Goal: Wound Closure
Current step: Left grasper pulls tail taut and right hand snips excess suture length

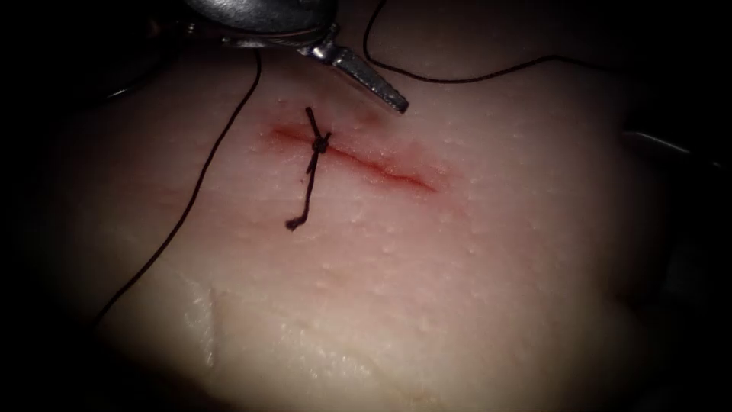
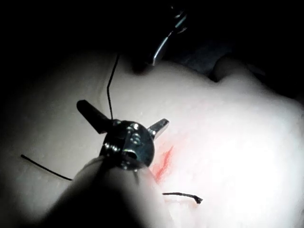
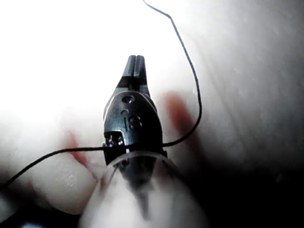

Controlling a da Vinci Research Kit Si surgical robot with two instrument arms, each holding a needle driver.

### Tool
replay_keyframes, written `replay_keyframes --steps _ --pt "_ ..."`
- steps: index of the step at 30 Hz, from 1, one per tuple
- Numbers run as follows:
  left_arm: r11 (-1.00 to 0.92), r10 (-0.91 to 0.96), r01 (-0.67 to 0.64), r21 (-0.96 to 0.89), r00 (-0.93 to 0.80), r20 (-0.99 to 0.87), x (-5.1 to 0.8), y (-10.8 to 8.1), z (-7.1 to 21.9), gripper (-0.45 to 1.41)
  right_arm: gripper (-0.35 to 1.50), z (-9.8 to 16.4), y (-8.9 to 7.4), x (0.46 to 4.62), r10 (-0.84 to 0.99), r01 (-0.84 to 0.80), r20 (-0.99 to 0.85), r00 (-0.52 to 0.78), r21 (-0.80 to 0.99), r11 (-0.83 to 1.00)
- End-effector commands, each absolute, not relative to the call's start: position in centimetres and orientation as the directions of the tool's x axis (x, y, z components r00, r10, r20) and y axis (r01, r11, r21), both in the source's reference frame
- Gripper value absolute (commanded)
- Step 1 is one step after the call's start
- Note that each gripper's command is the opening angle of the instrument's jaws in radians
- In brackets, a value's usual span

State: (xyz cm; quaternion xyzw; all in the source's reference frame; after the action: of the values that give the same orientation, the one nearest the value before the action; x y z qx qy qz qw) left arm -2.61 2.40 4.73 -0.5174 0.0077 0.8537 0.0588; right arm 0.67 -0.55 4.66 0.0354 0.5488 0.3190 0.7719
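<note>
Firstly, left tool (image 2: 124, 114): jaws spread wide, nothing gripped between them. A thread (image 1: 206, 168) runs down to the hinge in the left wrist view; whether it touches there cannot be told. From above, one jaw shows over the tissue's far edge, pointing toward the cut (image 1: 381, 164); its partner and the shaft are cut off.

Item, right tool (image 3: 134, 59): jaws pressed together, nothing seen between them. Thread crosses its wrist from side to side. A stamped mark (image 3: 133, 121) sits on the body, perhaps "IS", not surely readable. The shaft blurs out close to the lens.

Item, tied stitch (image 1: 320, 143): knot on the cut toward its left end, one short cut end (image 1: 293, 223) trailing toward the tissue's near edge.

Item, loose thread: one strand down the tissue's left side to its near-left corner, a second strand (image 1: 457, 76) curving along the far edge into shadow.

Item, red fluid (image 1: 404, 177): thin line along the cut.

Item, tissue (image 1: 457, 305): pale, edges lost in darkness.

Item, needle: its place cannot be told.
</note>
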Motion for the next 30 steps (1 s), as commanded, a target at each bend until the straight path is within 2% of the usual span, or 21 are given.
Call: replay_keyframes --steps 1,2,12,19,22,23,24,26,30 --pt "-0.992 0.099 -0.118 -0.05 -0.45 -0.887 -2.62 2.3 4.8 1.11 -0.35 4.7 -0.7 0.86 0.531 -0.436 -0.827 0.185 0.415 0.798" --pt "-0.991 0.09 -0.125 -0.038 -0.439 -0.894 -2.57 2.2 4.7 0.98 -0.35 4.6 -0.8 1.01 0.53 -0.414 -0.83 0.174 0.427 0.804" --pt "-0.994 0.089 -0.102 -0.05 -0.423 -0.902 -2.3 1.6 4.7 0.86 -0.35 4.2 -0.7 1.65 0.508 -0.345 -0.849 0.145 0.438 0.83" --pt "-0.991 0.122 -0.095 -0.09 -0.411 -0.903 -2.06 1.2 4.8 0.69 -0.35 4.1 -0.7 2.03 0.488 -0.302 -0.86 0.149 0.43 0.851" --pt "-0.989 0.133 -0.11 -0.095 -0.426 -0.895 -1.99 1.1 4.8 0.62 -0.28 4.1 -0.7 2.14 0.483 -0.281 -0.863 0.148 0.432 0.857" --pt "-0.987 0.146 -0.123 -0.1 -0.458 -0.877 -1.97 1.0 4.8 0.61 -0.18 4.1 -0.7 2.18 0.481 -0.268 -0.864 0.151 0.432 0.861" --pt "-0.987 0.146 -0.123 -0.1 -0.458 -0.877 -1.97 1.0 4.8 0.61 -0.18 4.1 -0.7 2.18 0.481 -0.268 -0.864 0.151 0.432 0.861" --pt "-0.984 0.169 -0.135 -0.116 -0.508 -0.845 -1.97 0.9 4.9 0.59 -0.03 4.1 -0.7 2.24 0.466 -0.246 -0.872 0.151 0.423 0.872" --pt "-0.982 0.183 -0.147 -0.122 -0.546 -0.818 -1.99 0.9 4.9 0.52 0.09 4.1 -0.8 2.3 0.46 -0.226 -0.875 0.149 0.422 0.878"
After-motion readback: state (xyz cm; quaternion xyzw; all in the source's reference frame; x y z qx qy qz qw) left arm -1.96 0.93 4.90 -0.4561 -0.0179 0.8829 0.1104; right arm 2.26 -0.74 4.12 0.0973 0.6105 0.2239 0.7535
